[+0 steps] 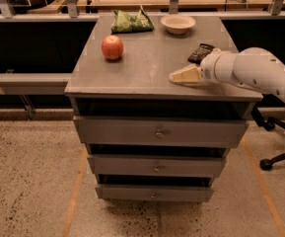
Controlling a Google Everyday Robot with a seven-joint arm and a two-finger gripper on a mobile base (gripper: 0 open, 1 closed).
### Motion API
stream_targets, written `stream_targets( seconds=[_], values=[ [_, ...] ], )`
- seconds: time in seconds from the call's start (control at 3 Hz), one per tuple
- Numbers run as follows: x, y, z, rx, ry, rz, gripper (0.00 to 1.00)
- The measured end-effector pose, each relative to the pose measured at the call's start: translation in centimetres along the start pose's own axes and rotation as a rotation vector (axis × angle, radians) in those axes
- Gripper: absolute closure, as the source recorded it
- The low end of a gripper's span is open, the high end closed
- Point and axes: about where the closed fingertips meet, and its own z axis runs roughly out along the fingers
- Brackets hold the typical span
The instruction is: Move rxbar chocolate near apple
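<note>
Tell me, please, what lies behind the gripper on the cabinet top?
The rxbar chocolate lies just behind the gripper, which hangs low over the cabinet's front right; the arm covers the bar's near end.

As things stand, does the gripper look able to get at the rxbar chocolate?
Probably yes: the gripper sits low over the cabinet top, the rxbar chocolate lies just behind its wrist, nothing stands between them.

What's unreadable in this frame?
Camera view:
- rxbar: near end hidden behind the arm; print too small to read.
- gripper, at the front right of the table: whether it touches the top is unclear.
- arm: cut off by the right edge; base unseen.
- drawers: contents hidden by their fronts.
</note>
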Motion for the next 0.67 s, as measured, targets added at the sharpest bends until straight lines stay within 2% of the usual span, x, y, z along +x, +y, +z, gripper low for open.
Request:
stream_targets(
  seconds=[0.67],
  values=[
    [-0.01,0.00,0.00,0.000,0.000,0.000,0.00]
  ],
)
